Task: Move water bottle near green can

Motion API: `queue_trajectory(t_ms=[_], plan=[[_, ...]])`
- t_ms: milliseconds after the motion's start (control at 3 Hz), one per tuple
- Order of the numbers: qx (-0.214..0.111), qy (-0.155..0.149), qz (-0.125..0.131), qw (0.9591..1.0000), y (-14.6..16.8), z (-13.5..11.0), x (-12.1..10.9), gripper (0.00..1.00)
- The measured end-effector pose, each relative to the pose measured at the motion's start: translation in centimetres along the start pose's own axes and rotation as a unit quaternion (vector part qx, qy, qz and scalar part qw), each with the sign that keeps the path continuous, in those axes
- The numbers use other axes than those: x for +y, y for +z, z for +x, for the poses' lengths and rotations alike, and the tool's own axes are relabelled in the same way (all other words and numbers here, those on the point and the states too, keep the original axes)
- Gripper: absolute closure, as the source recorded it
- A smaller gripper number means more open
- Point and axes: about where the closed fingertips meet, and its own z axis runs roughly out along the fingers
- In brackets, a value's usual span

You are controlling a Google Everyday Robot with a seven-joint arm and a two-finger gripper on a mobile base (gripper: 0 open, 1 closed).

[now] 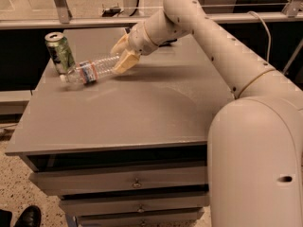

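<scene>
The water bottle (90, 71) is a clear ribbed bottle with a red, white and blue label band. It lies nearly flat, cap end pointing left and down, close to the table top. The green can (59, 52) stands upright at the far left of the table, right beside the bottle's cap end. My gripper (122, 54) is at the bottle's base end, with its tan fingers (125, 62) shut on the bottle. The arm reaches in from the right.
The grey table top (142, 108) sits on a cabinet with drawers (136, 183) below its front edge. A railing and glass panel (94, 20) run behind the table. A dark shoe (29, 216) shows on the floor at the lower left.
</scene>
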Motion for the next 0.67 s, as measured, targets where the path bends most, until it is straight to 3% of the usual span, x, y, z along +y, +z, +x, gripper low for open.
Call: queue_trajectory(t_ms=[667], plan=[[-0.020,-0.016,-0.011,0.9996,0.70,-2.13,-0.99,0.98]])
